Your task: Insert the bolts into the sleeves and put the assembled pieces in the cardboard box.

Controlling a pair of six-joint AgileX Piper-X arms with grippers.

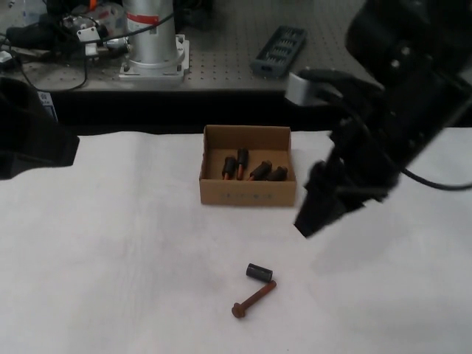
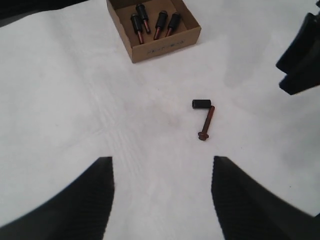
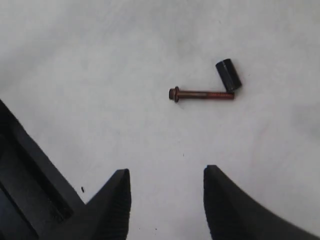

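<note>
A copper-coloured bolt lies on the white cloth near the front, its threaded end touching a short black sleeve. Both show in the left wrist view, bolt and sleeve, and in the right wrist view, bolt and sleeve. The cardboard box stands behind them and holds several assembled pieces. My right gripper hangs above the cloth to the right of the box, open and empty. My left gripper is open and empty, well short of the bolt.
The white cloth covers the bench. Behind it a perforated metal table carries a metal post base, cables and a grey rack. A dark shape sits at the left edge.
</note>
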